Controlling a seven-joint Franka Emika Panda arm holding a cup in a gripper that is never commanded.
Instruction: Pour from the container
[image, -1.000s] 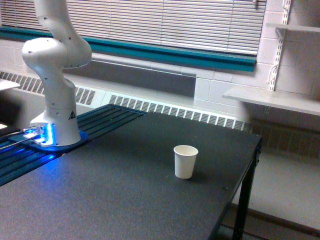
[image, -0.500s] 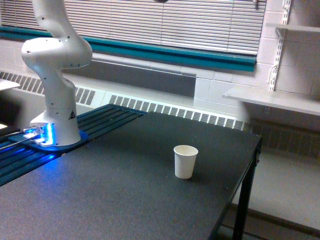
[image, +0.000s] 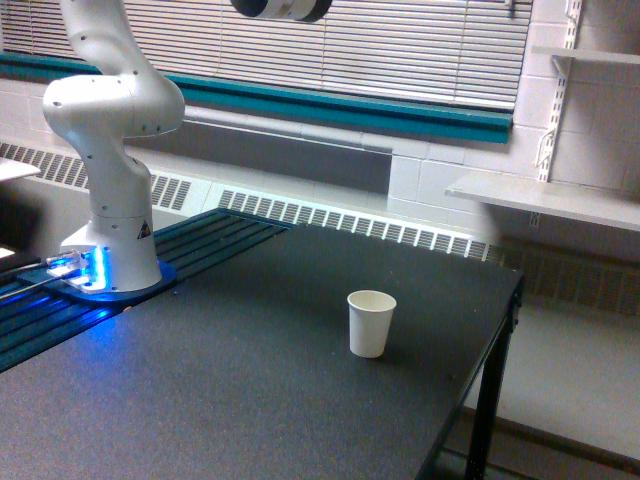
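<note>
One white paper cup (image: 371, 322) stands on the table (image: 250, 400); no container shows. Only the gripper's bottom edge appears far above the cup, so handling cannot be judged.

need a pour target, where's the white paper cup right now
The white paper cup stands upright on the dark table, toward the exterior view's right, away from the robot base.

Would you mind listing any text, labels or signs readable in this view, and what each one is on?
No text is legible anywhere.
Robot base: a small dark triangular sticker, too small to read.
White paper cup: plain, no print.
</note>
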